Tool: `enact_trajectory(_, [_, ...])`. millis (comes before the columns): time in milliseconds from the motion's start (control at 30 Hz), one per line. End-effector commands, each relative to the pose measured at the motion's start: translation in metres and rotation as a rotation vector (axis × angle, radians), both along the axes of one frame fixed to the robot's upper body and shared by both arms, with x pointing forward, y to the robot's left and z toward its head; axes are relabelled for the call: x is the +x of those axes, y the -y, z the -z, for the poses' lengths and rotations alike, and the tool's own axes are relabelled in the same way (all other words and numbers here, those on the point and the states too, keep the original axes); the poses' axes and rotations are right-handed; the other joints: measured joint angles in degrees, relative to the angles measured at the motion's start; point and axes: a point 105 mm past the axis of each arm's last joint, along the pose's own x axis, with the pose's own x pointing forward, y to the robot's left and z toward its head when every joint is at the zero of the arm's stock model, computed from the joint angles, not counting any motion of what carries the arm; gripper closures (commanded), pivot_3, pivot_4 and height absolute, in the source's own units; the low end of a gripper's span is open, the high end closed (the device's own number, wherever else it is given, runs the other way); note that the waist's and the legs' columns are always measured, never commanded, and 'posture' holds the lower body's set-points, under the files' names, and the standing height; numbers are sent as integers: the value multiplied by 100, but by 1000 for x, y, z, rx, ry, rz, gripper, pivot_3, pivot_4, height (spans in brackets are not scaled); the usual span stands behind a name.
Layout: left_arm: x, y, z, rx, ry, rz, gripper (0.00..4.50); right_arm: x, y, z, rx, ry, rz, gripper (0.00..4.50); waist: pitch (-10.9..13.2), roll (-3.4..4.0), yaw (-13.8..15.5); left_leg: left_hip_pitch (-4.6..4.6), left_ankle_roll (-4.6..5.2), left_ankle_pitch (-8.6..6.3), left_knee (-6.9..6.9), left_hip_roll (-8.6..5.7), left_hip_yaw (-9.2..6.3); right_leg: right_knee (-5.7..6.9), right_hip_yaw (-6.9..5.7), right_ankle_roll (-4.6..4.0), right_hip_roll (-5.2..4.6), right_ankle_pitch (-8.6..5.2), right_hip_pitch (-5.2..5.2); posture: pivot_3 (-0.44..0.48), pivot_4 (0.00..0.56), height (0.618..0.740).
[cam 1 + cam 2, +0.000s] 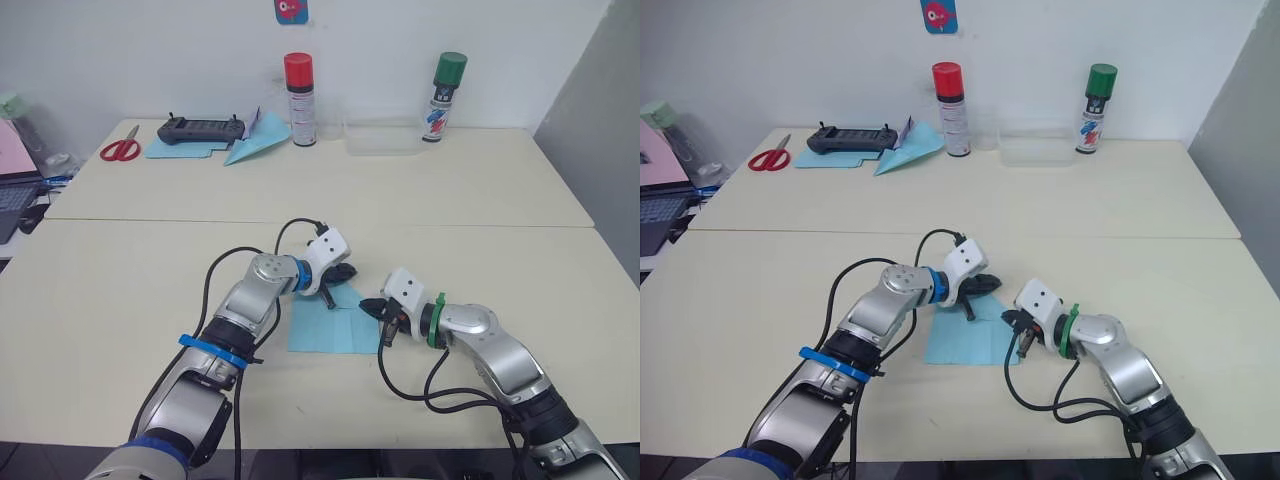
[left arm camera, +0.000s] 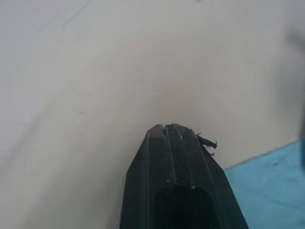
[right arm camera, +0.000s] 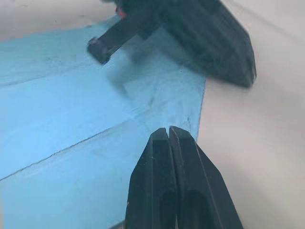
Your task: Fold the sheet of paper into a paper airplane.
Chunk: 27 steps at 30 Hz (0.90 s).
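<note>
Cream table (image 1: 120,290) — near side: creased light blue sheet of paper (image 1: 322,328) lying flat — far side: red scissors (image 1: 121,149), black controller (image 1: 200,130), teal dart (image 1: 256,142), two spray cans (image 1: 300,100), clear tray (image 1: 384,139)

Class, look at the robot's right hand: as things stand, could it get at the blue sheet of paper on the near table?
Probably yes. The right hand, fingers shut, sits at the right edge of the sheet of paper, and nothing lies between them. The left hand works at the sheet's far edge, leaving the right side free.

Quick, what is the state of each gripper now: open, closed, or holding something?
Left gripper: closed, holding nothing, at the far edge of the sheet of paper.
Right gripper: closed, fingertips over the sheet, holding nothing.
</note>
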Motion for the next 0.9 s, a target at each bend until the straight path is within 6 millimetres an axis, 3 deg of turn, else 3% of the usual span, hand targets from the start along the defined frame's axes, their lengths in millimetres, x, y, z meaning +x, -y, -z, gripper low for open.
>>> enact_trajectory(33, [8,-35,20,85,-31,-135,4500,-1,8,15,-41,-48,27,4445,-1,0,-1,2,0,0,0,0,0,0,0,0,0,0,1,0,150,740])
enact_trajectory(367, [21,-42,1,103,119,-185,4500,1,9,15,-46,-45,29,4445,-1,0,-9,3,0,0,-1,1,0,0,0,1,1,0,3,0,150,740])
enact_trajectory(467, [7,-7,-41,-155,179,-48,4500,1,9,15,-45,-44,27,4445,1,0,-9,-2,0,0,-1,1,1,-1,1,1,1,0,-2,0,150,740])
enact_trajectory(500, [-2,1,-45,-203,142,-5,4500,1,8,15,-45,-44,26,4445,1,0,-7,-7,0,0,-1,1,0,-1,0,1,1,0,-6,0,150,740])
enact_trajectory(633, [-24,5,-24,-123,51,85,4500,1,7,15,-46,-43,22,4445,1,-1,14,-29,-1,0,-3,2,-1,-4,-4,0,0,0,-21,0,150,740])
enact_trajectory(767, [-31,-3,-2,-26,-13,68,4500,2,6,13,-44,-35,19,4445,1,-1,10,-25,0,0,-5,2,-1,-4,-3,-1,1,-1,-22,0,150,740])
enact_trajectory(900, [-34,-7,8,4,-58,60,4500,4,4,6,-25,-16,16,4445,1,-5,11,-26,0,0,-5,1,-1,-5,-2,-1,0,-1,-21,0,150,740])
